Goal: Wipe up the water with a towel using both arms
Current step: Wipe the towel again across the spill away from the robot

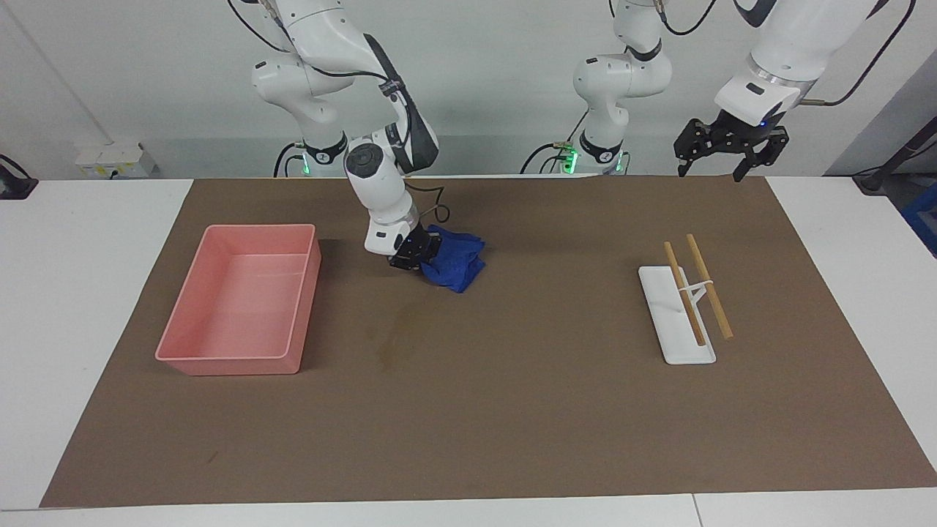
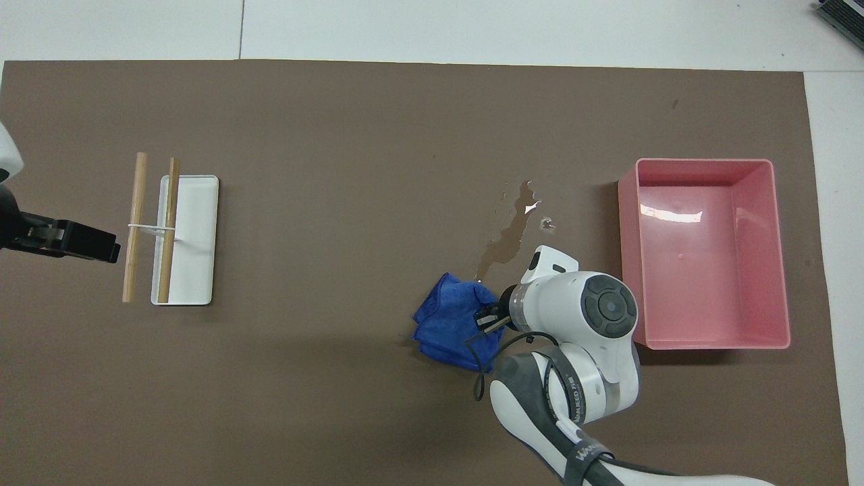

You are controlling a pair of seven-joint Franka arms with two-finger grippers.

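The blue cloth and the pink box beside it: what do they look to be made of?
The small royal-blue cloth towel looks like soft terry fabric: fuzzy, matte, and crumpled in folds where the right gripper pinches it. The pink rectangular tray seems to be moulded plastic: smooth thin walls, rounded corners and a glossy glint inside.

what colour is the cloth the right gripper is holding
Royal blue, a plain towel with no pattern, held by the right gripper. It shows best in the overhead view.

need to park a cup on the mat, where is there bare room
Bare matting lies between the towel and the white tray holding the chopsticks, and across the mat's edge farthest from the robots. It is crowded between the towel, the water and the pink tray, where the right gripper works.
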